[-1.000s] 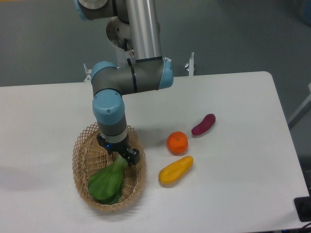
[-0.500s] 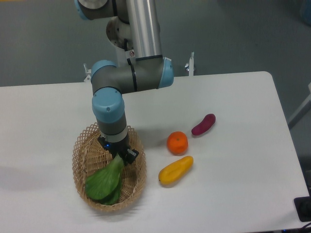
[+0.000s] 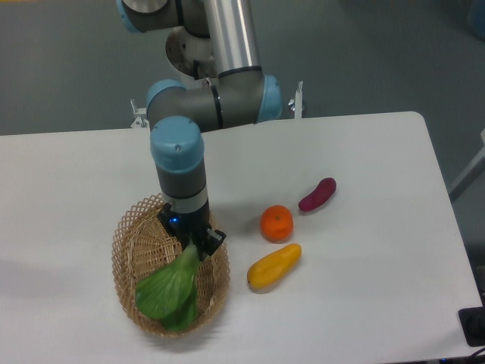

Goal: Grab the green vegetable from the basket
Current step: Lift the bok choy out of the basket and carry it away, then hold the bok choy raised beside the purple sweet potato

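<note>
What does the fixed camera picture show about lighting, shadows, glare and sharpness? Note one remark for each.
Fixed camera view: soft, even overhead light; faint shadows only, under the orange and yellow vegetable; mild sheen on the arm's metal tube, no harsh glare on the table; image slightly soft, so the end effector holding the green vegetable over the basket lacks fine detail.

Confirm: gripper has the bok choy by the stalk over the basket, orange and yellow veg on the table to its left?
Yes: the camera view shows the orange and yellow veg to the right of the basket, which is the gripper's left. The rest holds: the gripper has the bok choy by the stalk over the basket.
</note>
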Motion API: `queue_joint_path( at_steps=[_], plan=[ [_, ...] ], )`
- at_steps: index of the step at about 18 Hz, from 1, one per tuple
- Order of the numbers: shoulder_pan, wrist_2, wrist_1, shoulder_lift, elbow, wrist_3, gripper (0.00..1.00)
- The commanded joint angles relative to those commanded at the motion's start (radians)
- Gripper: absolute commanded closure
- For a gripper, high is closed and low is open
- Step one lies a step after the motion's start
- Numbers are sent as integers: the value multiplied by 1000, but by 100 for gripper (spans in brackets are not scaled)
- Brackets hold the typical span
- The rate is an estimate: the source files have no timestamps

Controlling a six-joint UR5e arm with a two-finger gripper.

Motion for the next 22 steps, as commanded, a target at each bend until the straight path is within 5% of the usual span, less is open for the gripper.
queue_joint_path(
  at_steps=[11, 15, 18, 22],
  plan=[
    [221, -58, -21, 61, 14, 242, 57],
    [393, -98, -80, 61, 49, 462, 57],
    [437, -98, -136, 61, 83, 529, 57],
    [459, -100, -144, 60, 91, 543, 57]
  ],
)
